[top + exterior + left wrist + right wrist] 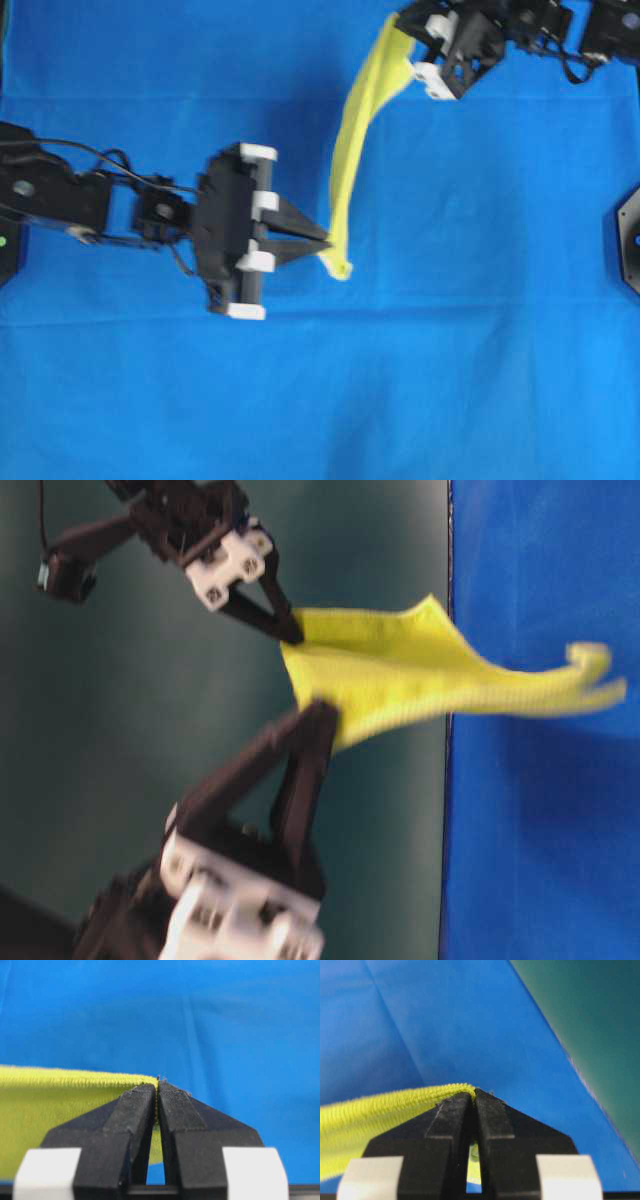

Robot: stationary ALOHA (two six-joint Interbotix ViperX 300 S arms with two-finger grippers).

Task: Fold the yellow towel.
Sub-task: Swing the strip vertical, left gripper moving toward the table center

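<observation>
The yellow towel [352,140] hangs in the air above the blue cloth, stretched as a narrow band between my two grippers. My left gripper [325,238] is shut on its lower corner, near the middle of the overhead view. At the top of that view my right gripper [408,42] is shut on the towel's other end. In the left wrist view the towel [60,1110] runs off to the left from the pinching left gripper [157,1091]. The right wrist view shows the towel's hem [385,1107] clamped in the right gripper [473,1096]. In the table-level view the towel [420,685] sags, with a loose corner curling.
A large blue cloth [480,330] covers the whole table. A black mount [628,240] sits at the right edge of the overhead view. Beyond the cloth's edge there is a dark green wall [120,680].
</observation>
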